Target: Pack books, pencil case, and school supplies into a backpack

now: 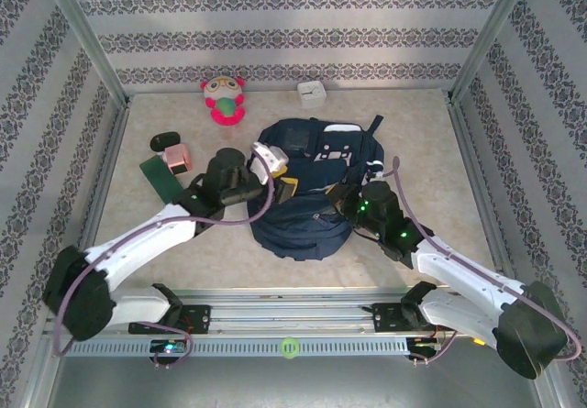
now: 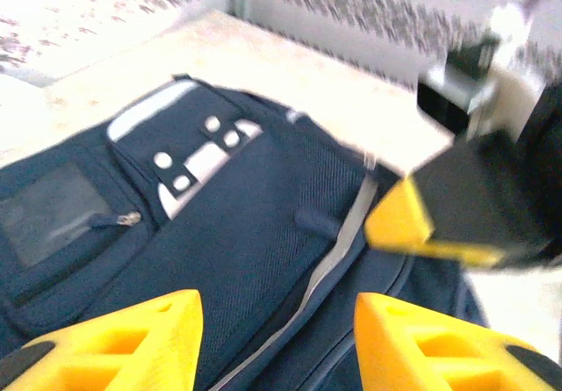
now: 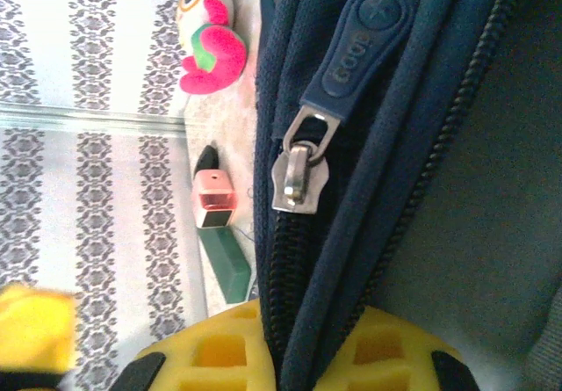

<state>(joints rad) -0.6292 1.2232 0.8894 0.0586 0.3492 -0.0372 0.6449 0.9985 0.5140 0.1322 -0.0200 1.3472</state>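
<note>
Right now the right gripper (image 3: 290,347) is clamped tight on the zip edge of the backpack (image 3: 457,189), with the metal zip pull (image 3: 299,176) just ahead of its fingers. The left gripper (image 2: 277,338) hangs spread apart over the backpack's front, holding nothing. The pink block (image 1: 177,158) and green piece (image 1: 160,177) lie well off to its left.

- Our left arm (image 1: 156,232) stretches forward and inward from its base, with the wrist tipped down.
- Our left gripper (image 2: 277,343) stands open, its yellow fingers (image 2: 132,338) well apart.
- Our right arm (image 1: 459,272) bends inward toward the left one.
- Our right gripper (image 3: 297,360) is closed, pinching a zipper edge of the backpack (image 3: 421,145).
</note>
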